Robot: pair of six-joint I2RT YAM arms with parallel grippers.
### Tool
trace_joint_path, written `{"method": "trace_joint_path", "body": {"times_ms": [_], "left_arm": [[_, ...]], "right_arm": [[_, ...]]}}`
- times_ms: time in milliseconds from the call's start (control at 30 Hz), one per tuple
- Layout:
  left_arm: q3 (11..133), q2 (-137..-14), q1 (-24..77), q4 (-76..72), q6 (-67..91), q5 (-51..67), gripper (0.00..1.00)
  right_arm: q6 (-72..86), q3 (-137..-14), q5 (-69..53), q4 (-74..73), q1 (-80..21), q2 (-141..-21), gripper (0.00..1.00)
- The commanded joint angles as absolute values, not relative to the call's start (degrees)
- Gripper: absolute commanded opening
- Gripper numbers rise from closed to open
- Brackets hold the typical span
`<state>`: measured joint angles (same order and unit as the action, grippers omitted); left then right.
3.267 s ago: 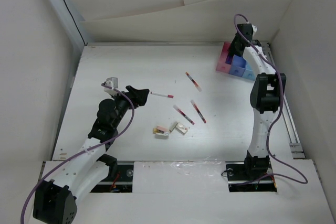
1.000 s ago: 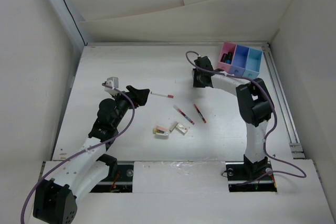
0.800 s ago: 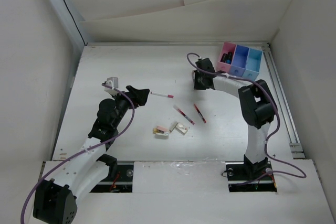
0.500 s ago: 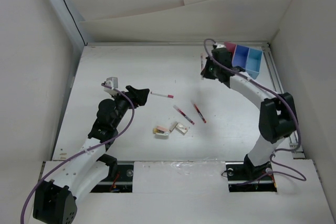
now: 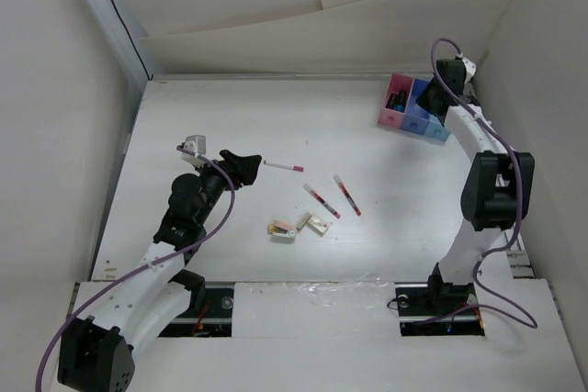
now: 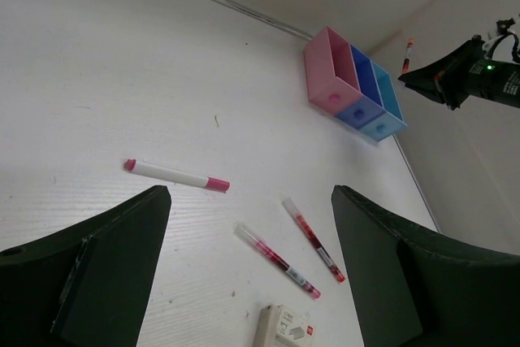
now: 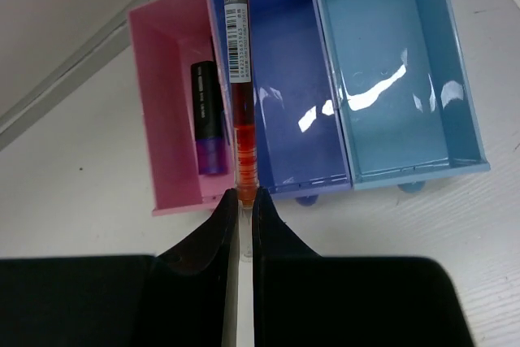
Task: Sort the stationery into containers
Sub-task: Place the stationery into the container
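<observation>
We find the sorting at an early stage. The right tool (image 7: 241, 201) is clamped on the lower end of a held pen (image 7: 241, 79), which it carries above the row of bins, in line with the wall between the pink bin (image 7: 162, 103) and the blue bin (image 7: 292, 119). The pen is not yet released. The pink bin contains two dark markers (image 7: 207, 119) lying along its floor. The blue bin and the light blue bin (image 7: 390, 62) show bare floors. On the counter (image 5: 230, 117) we count three loose pens: a pink-ended pen (image 5: 283, 166) just ahead of the left tool (image 6: 249, 197), whose jaws stand wide apart on nothing, and near the middle a second pen (image 5: 322, 200) and a third pen (image 5: 346, 195) lying close together. Beside these sit at least two beige blocks (image 5: 283, 229), so we judge most of the work outstanding. As to materials, the bins are glossy moulded plastic, thin-walled, square-cornered and joined side by side, with glare on their floors. The held pen is a clear slender tube with orange-red ink and a printed barcode label. One marker is black with a purple end. The blocks are boxy with printed wrappers. The counter is matte white.
</observation>
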<state>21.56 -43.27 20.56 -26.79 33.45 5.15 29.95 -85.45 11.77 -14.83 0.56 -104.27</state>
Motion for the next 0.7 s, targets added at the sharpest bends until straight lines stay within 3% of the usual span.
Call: {"method": "trace_joint_path", "body": {"times_ms": [0,167,533,667], "left_arm": [[23.1,-42.2,20.7,-29.5,33.2,6.0,0.78],[23.1,-41.7,20.7,-29.0,33.2,6.0,0.78],[23.1,-41.7,20.7,-29.0,33.2,5.4,0.78],[23.1,-41.7,20.7,-29.0,33.2,5.4,0.78]], "right_arm": [[30.8,-90.2,10.8,-16.8,1.1,-107.4,0.0],[30.2,-92.2,12.5,-17.4,2.4,-110.8,0.01],[29.7,-96.3,10.4,-18.5,3.4,-113.1,0.38],[29.7,-96.3,9.6,-18.5,3.4,-112.3,0.47]]}}
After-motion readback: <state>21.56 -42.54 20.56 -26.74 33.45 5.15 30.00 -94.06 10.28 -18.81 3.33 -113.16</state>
